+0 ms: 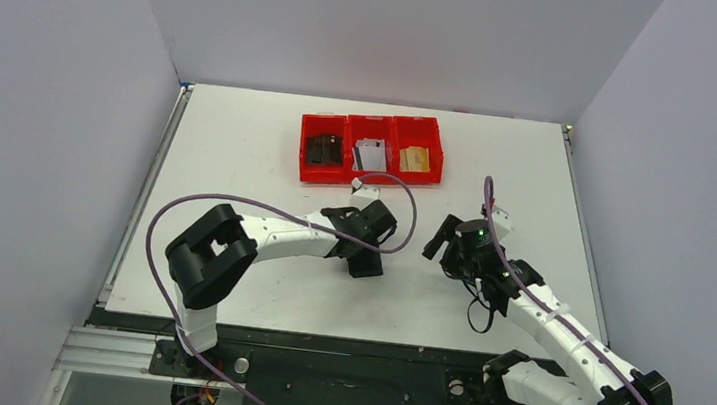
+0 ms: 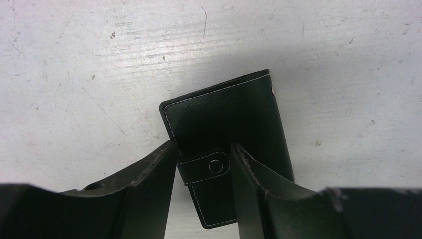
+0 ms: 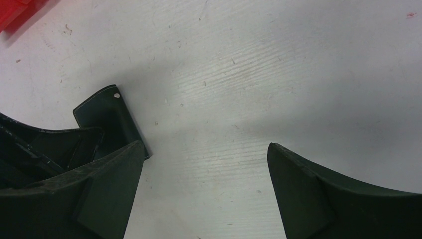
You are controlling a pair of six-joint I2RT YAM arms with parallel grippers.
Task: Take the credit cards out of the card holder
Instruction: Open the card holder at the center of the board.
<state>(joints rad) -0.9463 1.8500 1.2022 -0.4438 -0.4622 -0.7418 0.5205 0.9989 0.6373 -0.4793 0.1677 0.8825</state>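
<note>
The card holder [image 2: 224, 119], black with white stitching, lies flat on the white table. My left gripper [image 2: 203, 147] hovers just over its near half, open, and the strap with its round snap [image 2: 216, 166] shows between the two fingers. In the top view the left gripper [image 1: 363, 235] covers most of the card holder [image 1: 365, 266]. My right gripper [image 3: 205, 147] stands wide open over bare table just right of the card holder [image 3: 107, 117], holding nothing. A gold card [image 1: 414, 158] and a white-grey card [image 1: 371, 154] lie in the red bins.
Three joined red bins [image 1: 375, 122] stand at the back of the table [image 1: 239, 150]; the left one holds a dark item [image 1: 323, 149]. A purple cable [image 1: 405, 202] loops above the left wrist. Grey walls close in both sides.
</note>
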